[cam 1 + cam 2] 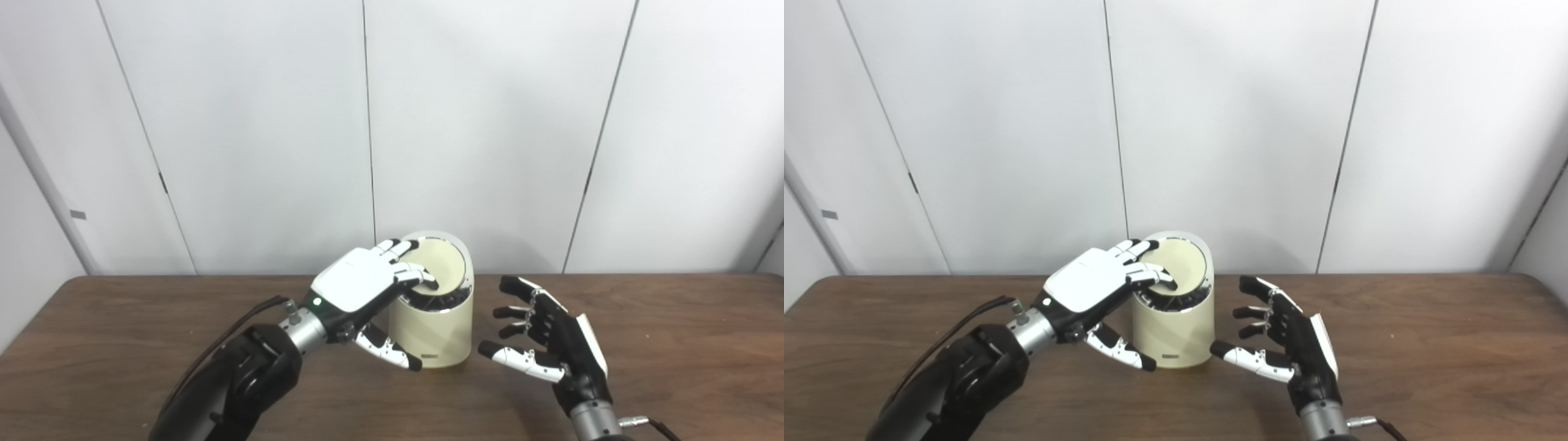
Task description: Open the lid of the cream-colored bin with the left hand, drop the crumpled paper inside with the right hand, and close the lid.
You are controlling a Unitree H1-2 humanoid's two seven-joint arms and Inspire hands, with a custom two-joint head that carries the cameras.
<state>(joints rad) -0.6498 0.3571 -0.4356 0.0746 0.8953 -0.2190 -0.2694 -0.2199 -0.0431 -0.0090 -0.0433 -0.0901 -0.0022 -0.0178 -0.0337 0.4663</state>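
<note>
Left eye view shows you the cream-colored cylindrical bin (pixel 432 327) mid-table, its round lid (pixel 440 263) pushed in. Your left hand (pixel 361 283) presses fingertips on that lid. Your right hand (pixel 551 343) waits beside, fingers spread, empty; no crumpled paper is visible.

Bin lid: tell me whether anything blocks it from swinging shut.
The left hand does: its fingers reach over the bin rim, onto the pushed-in lid. The open right hand stands apart, beside the bin.
</note>
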